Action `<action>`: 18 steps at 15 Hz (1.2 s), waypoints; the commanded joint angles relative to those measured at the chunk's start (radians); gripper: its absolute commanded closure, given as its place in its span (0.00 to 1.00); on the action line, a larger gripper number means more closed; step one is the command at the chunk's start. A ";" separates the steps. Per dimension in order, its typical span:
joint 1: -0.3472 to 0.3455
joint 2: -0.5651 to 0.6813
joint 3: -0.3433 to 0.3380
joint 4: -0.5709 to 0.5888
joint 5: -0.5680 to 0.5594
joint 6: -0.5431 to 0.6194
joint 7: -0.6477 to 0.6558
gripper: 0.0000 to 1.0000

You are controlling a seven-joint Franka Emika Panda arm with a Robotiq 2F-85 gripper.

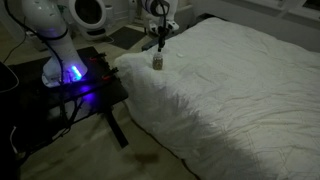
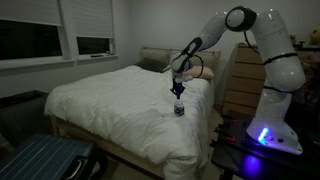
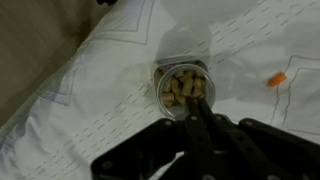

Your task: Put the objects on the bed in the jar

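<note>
Ines: Jaws fill the bottom of the wrist view, dark and drawn to a point right at the near rim of the jar. Have they got anything?

Tom: They are pressed together, or as good as. Whether a tiny bit is pinched at the tip cannot be told. In both exterior views they hang straight above the jar, which stands upright on the bed, with the bed's edge falling away near it.

Ines: And the objects?

Tom: Several tan-brown bits lie inside the jar. One small orange piece lies on the quilt off to the jar's side, well apart from it (its colour differs from the bits in the jar, so counting it as a task object is a guess).

Ines: How would it handle?

Tom: Probably very light and fairly firm. It would best be pinched across its short width with the tips alone. The quilt is soft and would give under the jaws, so cloth could get caught in the pinch. The jar looks light too, and on that rumpled cover a nudge could tip it.

Ines: Any label or brand?

Tom: No writing can be read on the jar or anywhere around it. The cover shows only stitched lines.
</note>
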 commanded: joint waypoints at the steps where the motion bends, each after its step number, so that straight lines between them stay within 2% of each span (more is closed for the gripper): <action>1: -0.029 0.028 0.026 0.038 0.046 -0.039 -0.054 0.99; 13: -0.013 0.111 0.016 0.090 0.028 -0.039 -0.040 0.99; 14: -0.012 0.117 0.015 0.095 0.025 -0.043 -0.038 0.70; 15: -0.010 0.120 0.014 0.097 0.024 -0.045 -0.037 0.69; 17: -0.007 0.125 0.012 0.099 0.022 -0.042 -0.034 0.55; 18: -0.006 0.126 0.011 0.099 0.019 -0.039 -0.035 0.71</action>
